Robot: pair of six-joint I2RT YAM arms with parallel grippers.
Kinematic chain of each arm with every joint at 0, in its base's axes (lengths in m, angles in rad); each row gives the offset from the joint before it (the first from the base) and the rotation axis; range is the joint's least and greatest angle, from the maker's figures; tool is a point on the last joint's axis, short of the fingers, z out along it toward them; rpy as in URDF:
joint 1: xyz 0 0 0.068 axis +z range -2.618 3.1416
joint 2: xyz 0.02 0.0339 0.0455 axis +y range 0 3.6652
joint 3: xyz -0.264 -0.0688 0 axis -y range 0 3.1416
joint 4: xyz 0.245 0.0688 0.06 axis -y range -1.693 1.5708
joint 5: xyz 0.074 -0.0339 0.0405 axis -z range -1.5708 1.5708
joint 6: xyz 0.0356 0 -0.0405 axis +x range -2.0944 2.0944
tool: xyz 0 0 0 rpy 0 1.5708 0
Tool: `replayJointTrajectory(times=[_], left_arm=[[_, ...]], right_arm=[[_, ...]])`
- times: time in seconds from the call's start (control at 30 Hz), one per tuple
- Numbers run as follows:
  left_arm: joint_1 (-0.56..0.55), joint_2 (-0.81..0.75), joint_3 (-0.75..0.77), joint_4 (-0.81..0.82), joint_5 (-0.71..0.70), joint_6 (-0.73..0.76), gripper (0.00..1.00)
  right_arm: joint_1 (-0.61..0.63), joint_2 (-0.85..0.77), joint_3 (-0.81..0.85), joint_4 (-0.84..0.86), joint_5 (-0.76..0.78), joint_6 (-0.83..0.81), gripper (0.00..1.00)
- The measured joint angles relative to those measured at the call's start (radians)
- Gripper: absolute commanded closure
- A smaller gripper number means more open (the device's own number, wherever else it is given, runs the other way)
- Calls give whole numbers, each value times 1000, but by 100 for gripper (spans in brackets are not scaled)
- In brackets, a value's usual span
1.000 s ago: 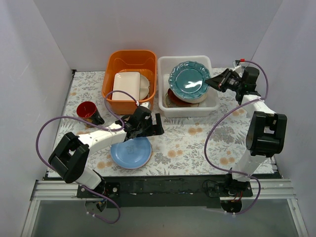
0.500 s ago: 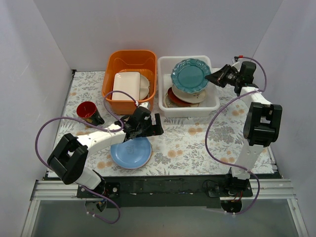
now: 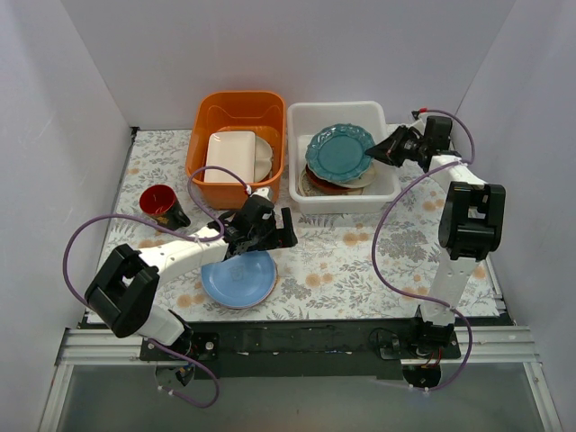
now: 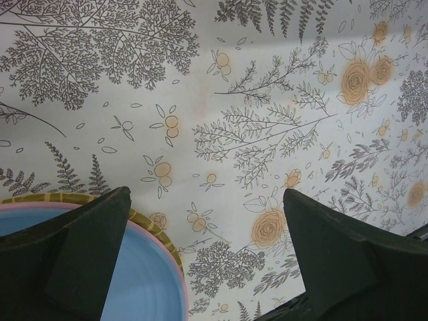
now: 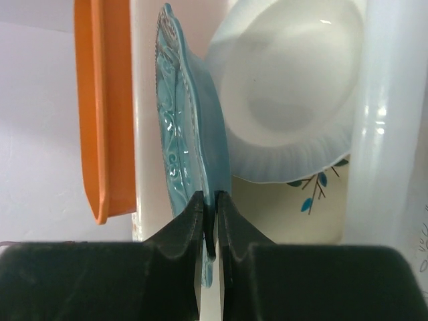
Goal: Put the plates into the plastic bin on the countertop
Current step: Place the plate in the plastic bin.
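Bench: we see the bench (image 3: 360,261) under a pale floral print. We place everything else against the plastic bin.
Plastic bin: the white plastic bin (image 3: 345,203) sits at the far side of the bench, with a stack of plates inside.
Orange tub: the orange tub (image 3: 236,101) is just beside the plastic bin's left wall. We cannot tell whether the two touch.
Teal plate: the teal plate (image 3: 338,153) is inside the plastic bin, tilted over the stack. Its rim toward the bin's right wall is the pinched part. The right wrist view shows it edge-on (image 5: 190,154).
Light blue plate: the light blue plate (image 3: 236,279) lies flat on the bench outside the plastic bin, well in front of its left corner. In the left wrist view (image 4: 134,281) a pink edge and a yellow-striped edge show under it.
Stack in bin: under the teal plate we see a red-brown plate (image 3: 322,180). In the right wrist view we also see a white plate (image 5: 287,100) and a leaf-pattern plate (image 5: 301,200).
Cream dish: the cream dish (image 3: 230,156) is in the orange tub, left of the plastic bin.
Red cup: the red cup (image 3: 160,202) is on the bench, well left of the plastic bin, past the orange tub.
Left end effector: the left end effector (image 3: 286,230) is spread wide and holds nothing, in front of the plastic bin's left corner. One finger (image 4: 73,254) is above the light blue plate's rim and the other is above bare print.
Right end effector: the right end effector (image 3: 378,153) is at the plastic bin's right wall, narrow and clamped on the teal plate's rim (image 5: 209,221).
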Motion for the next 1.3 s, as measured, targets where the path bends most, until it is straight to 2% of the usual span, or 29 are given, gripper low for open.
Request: replayJointTrajectory(times=[0.4, 0.83, 1.17, 1.3], left_arm=[[0, -9, -6, -1, -5, 0, 2], [0, -19, -11, -8, -14, 0, 2], [0, -19, -11, -18, -16, 0, 2], [0, -19, -11, -19, -17, 0, 2]], right_arm=[[16, 17, 6, -70, 37, -56, 96], [38, 27, 18, -97, 40, -90, 69], [43, 22, -5, -85, 41, -108, 53], [43, 5, -20, -84, 48, -116, 36]])
